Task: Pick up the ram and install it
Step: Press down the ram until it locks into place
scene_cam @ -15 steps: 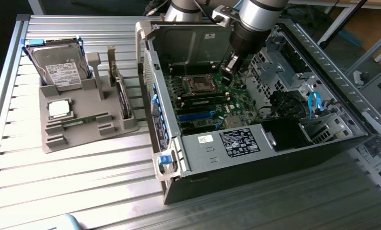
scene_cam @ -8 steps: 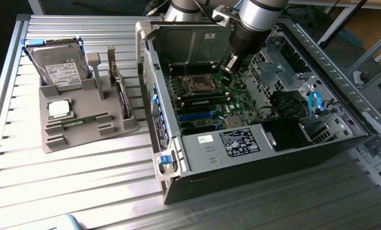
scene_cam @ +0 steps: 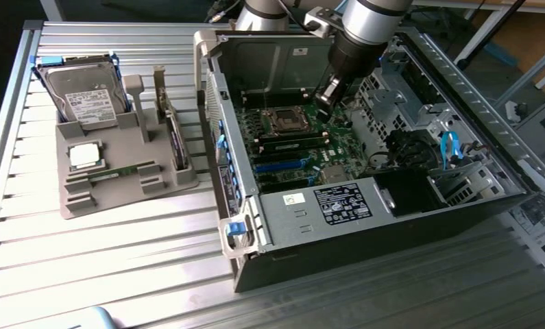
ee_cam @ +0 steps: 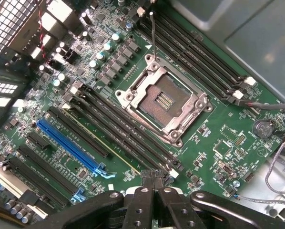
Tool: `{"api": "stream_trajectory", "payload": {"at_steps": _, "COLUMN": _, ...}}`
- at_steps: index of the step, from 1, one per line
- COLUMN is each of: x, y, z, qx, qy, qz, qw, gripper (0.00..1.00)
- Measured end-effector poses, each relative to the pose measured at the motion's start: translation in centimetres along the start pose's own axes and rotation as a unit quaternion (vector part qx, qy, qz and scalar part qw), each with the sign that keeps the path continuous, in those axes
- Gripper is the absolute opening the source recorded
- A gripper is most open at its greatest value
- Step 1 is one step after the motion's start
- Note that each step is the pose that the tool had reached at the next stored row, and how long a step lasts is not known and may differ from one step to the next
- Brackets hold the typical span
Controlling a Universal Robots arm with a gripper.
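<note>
**Tool closed above memory slots, stick seated**

Tool (ee_cam: 152, 183) is closed with fingertips together, gripping nothing, and sits inside the open computer case (scene_cam: 364, 233), directly above the motherboard (ee_cam: 214, 138). Just below the fingertips, a ram (ee_cam: 116, 145) stick lies seated in one of the long black memory slots beside the empty CPU socket (ee_cam: 164, 102). A second green stick (scene_cam: 116, 173) rests flat in the grey parts holder (scene_cam: 116, 144) on the bench (scene_cam: 99, 260), well apart from the tool. Judged from this layout, insertion appears largely done; whether the slot latches are fully locked cannot be told.
</note>
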State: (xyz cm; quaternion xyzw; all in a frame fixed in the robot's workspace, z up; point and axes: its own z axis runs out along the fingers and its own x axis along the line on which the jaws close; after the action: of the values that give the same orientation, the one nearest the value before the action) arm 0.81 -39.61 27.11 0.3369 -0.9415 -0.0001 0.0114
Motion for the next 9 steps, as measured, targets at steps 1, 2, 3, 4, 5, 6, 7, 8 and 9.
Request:
{"api": "stream_trajectory", "payload": {"at_steps": 1, "x": 0.00, "y": 0.00, "z": 0.00, "qx": 0.0000, "qy": 0.0000, "qz": 0.002, "qw": 1.0000, "gripper": 0.11}}
{"api": "stream_trajectory", "payload": {"at_steps": 2, "x": 0.00, "y": 0.00, "z": 0.00, "qx": -0.0001, "qy": 0.0000, "qz": 0.004, "qw": 1.0000, "gripper": 0.11}}
{"api": "stream_trajectory", "payload": {"at_steps": 3, "x": 0.00, "y": 0.00, "z": 0.00, "qx": -0.0001, "qy": 0.0000, "qz": 0.005, "qw": 1.0000, "gripper": 0.11}}
{"api": "stream_trajectory", "payload": {"at_steps": 4, "x": 0.00, "y": 0.00, "z": 0.01, "qx": -0.0002, "qy": -0.0001, "qz": 0.008, "qw": 1.0000, "gripper": 0.11}}
{"api": "stream_trajectory", "payload": {"at_steps": 5, "x": 0.00, "y": 0.00, "z": 0.01, "qx": -0.0003, "qy": -0.0001, "qz": 0.011, "qw": 0.9999, "gripper": 0.11}}
{"api": "stream_trajectory", "payload": {"at_steps": 6, "x": 0.00, "y": 0.00, "z": 0.00, "qx": -0.0003, "qy": -0.0001, "qz": 0.015, "qw": 0.9999, "gripper": 0.11}}
{"api": "stream_trajectory", "payload": {"at_steps": 7, "x": 0.00, "y": 0.00, "z": 0.00, "qx": -0.0004, "qy": -0.0001, "qz": 0.017, "qw": 0.9999, "gripper": 0.11}}
{"api": "stream_trajectory", "payload": {"at_steps": 8, "x": 0.00, "y": 0.00, "z": 0.01, "qx": -0.0004, "qy": -0.0001, "qz": 0.018, "qw": 0.9998, "gripper": 0.11}}
{"api": "stream_trajectory", "payload": {"at_steps": 9, "x": 0.00, "y": 0.00, "z": 0.01, "qx": -0.0004, "qy": -0.0002, "qz": 0.020, "qw": 0.9998, "gripper": 0.11}}
